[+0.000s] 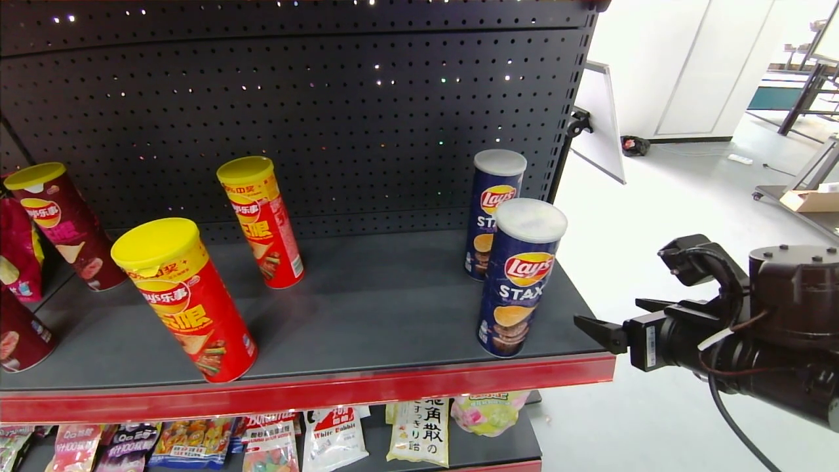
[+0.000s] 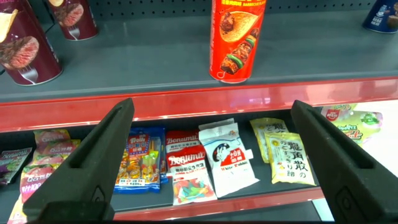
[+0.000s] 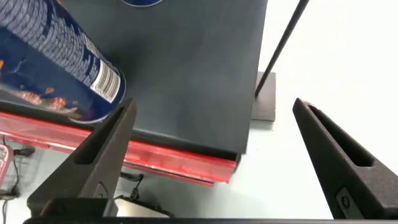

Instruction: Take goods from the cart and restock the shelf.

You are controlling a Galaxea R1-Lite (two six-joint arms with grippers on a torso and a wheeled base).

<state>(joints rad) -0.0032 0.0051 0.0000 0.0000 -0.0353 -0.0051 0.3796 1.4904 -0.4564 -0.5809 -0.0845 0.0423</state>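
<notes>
- Shelf board of dark grey metal, with a red front lip and a black pegboard back, carries the goods, all standing upright.
- Toward 3 o'clock on the board, the front blue can, a white-lidded chip cylinder, stands near the lip. The rear blue can is just behind it.
- A front red can with a yellow lid stands at 8 o'clock, a rear red can at 11 o'clock and a maroon can at 9 o'clock.
- The black right gripper hangs off the board's end at 4 o'clock. It is apart from the front blue can, jaws spread wide and empty.
- The left gripper faces the lip, its fingers wide apart and holding nothing. Coloured snack packets lie on the lower shelf.
- A pale glossy floor spreads toward 2 o'clock in the head view. A white panel stands beside the shelf end, and a brown cardboard box sits at 3 o'clock.
</notes>
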